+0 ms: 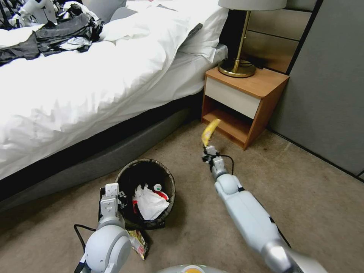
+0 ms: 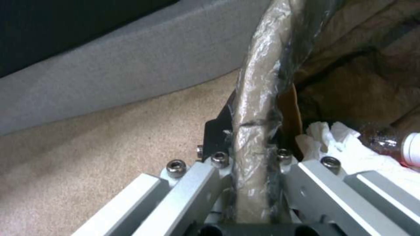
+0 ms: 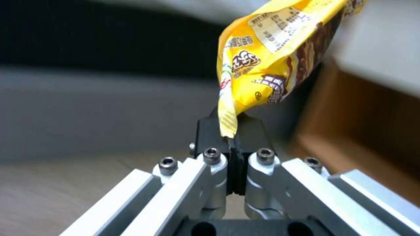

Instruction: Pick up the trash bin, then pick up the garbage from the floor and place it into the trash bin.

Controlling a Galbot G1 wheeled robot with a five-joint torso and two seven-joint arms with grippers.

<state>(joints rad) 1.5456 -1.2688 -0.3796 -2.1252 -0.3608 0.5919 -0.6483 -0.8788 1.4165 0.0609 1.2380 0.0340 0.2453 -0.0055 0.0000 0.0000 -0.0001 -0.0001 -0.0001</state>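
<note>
The trash bin, lined with a dark bag, stands in front of the bed with white tissue and a bottle cap inside. My left gripper is shut on the trash bin's rim at its near-left side. Out to the right my right gripper is shut on a yellow snack wrapper, held up in the air before the nightstand. In the right wrist view the yellow wrapper is pinched by one corner between the pads. Another wrapper lies on the carpet beside my left arm.
A bed with a white duvet and black clothes fills the left. A wooden nightstand with a brass lamp stands at the back right against a grey wall. Beige carpet spreads open to the right.
</note>
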